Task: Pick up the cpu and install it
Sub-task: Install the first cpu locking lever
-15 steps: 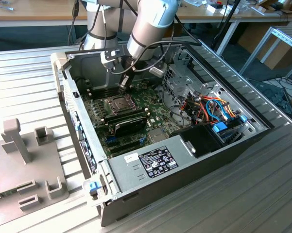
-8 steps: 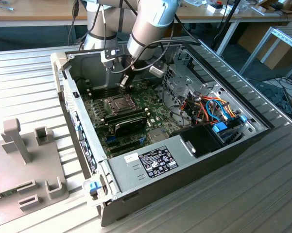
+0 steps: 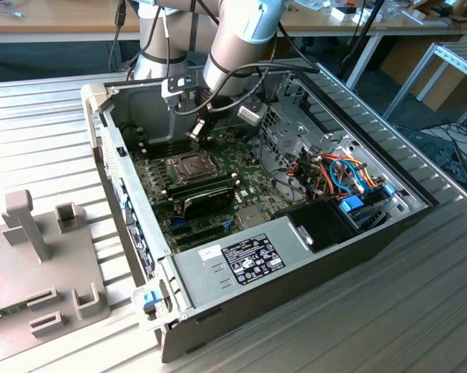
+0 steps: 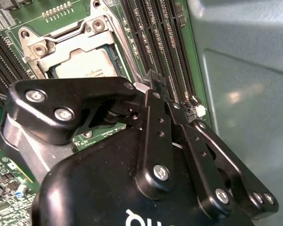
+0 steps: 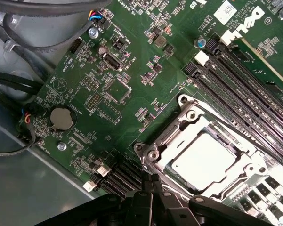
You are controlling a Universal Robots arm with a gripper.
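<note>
Hovering just beside the socket frame [image 5: 198, 141], your gripper [image 5: 153, 181] has fingers together on nothing; the cpu [image 5: 202, 157] looks light, stiff, fragile underneath, so take its edges.

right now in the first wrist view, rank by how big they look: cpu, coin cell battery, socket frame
1. socket frame, which surrounds the chip
2. cpu, seated inside it
3. coin cell battery, clearly smallest

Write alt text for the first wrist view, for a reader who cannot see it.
A pale silver-grey cpu sits inside the socket's metal frame on a green motherboard. The black pincer hangs just beside the socket, with rows of long black memory slots alongside and a round coin battery farther off.
</note>
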